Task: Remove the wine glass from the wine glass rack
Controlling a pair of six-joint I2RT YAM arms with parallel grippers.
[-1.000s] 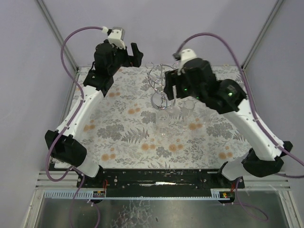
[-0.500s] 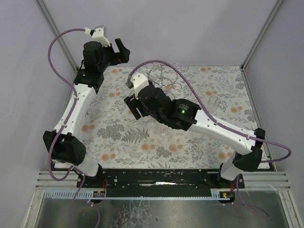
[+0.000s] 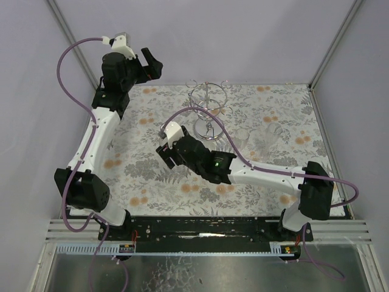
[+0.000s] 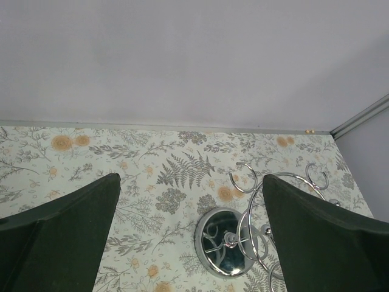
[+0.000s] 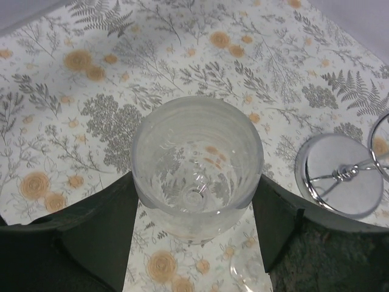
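Right wrist: wine glass (image 5: 196, 159) upright, snug within the right gripper (image 5: 193, 210).

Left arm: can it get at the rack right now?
Probably yes. The open left gripper looks down on the wine glass rack with nothing between; the right gripper, shut on a wine glass, is clear of that path.

The floral table (image 3: 146, 176) bears the wine glass rack (image 3: 208, 114) and stemmed glasses (image 3: 243, 135).
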